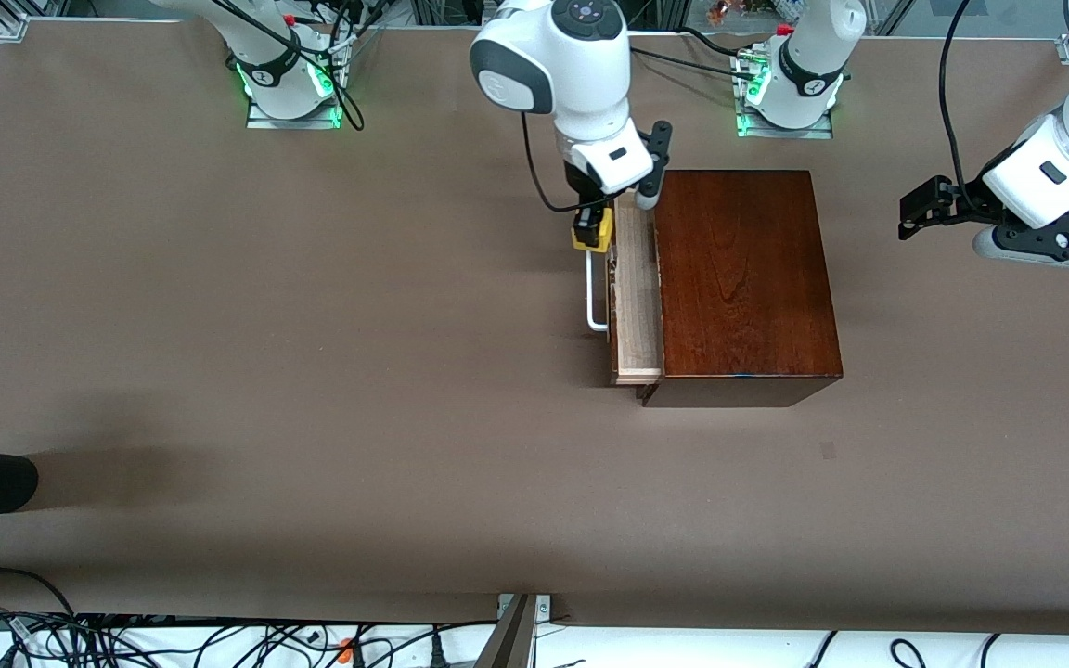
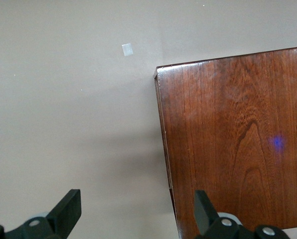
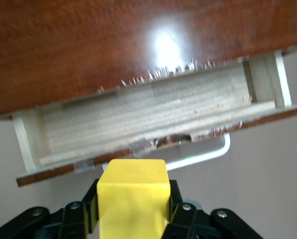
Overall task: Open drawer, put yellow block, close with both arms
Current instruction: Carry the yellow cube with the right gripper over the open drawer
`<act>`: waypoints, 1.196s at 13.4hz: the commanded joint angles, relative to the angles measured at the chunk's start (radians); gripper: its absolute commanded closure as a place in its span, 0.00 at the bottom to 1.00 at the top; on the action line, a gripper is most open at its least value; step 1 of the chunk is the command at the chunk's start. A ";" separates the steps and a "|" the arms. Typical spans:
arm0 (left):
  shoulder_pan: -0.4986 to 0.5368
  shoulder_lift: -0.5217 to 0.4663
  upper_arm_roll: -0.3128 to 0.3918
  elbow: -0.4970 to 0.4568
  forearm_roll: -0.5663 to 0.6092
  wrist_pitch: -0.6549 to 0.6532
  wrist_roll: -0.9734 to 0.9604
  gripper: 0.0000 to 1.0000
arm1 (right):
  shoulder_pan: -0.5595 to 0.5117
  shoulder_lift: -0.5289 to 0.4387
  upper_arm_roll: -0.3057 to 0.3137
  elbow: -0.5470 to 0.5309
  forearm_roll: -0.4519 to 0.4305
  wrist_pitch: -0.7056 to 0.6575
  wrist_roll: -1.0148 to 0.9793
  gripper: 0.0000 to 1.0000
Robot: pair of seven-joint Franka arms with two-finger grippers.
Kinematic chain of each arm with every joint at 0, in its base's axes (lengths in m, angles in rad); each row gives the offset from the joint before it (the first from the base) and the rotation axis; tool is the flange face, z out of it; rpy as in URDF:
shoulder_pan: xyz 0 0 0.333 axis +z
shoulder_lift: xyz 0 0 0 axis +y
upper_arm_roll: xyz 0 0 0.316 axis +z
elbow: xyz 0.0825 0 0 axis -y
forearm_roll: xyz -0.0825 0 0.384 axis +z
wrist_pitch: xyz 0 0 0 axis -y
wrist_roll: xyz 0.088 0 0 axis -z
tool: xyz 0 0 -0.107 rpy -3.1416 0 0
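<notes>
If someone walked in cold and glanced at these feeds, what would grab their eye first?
Probably the yellow block, pinched in the right gripper just over the handle edge of the drawer, which is pulled partway out of the dark wooden box. Next, the left gripper, open, hanging over bare table toward the left arm's end of the box.

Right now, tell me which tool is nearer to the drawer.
Right. The right tool, holding the yellow block, is over the open drawer's front edge; the left tool hangs open past the wooden box.
</notes>
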 commanded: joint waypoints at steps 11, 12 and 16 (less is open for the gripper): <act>0.024 0.000 -0.003 -0.001 -0.028 -0.015 0.010 0.00 | 0.081 0.212 -0.008 0.305 -0.106 -0.047 -0.132 0.70; 0.024 0.000 -0.003 -0.001 -0.028 -0.015 0.009 0.00 | 0.081 0.218 -0.006 0.305 -0.103 -0.044 -0.156 0.73; 0.024 0.000 -0.003 -0.001 -0.028 -0.017 0.009 0.00 | 0.079 0.226 -0.002 0.305 -0.043 -0.044 -0.178 0.78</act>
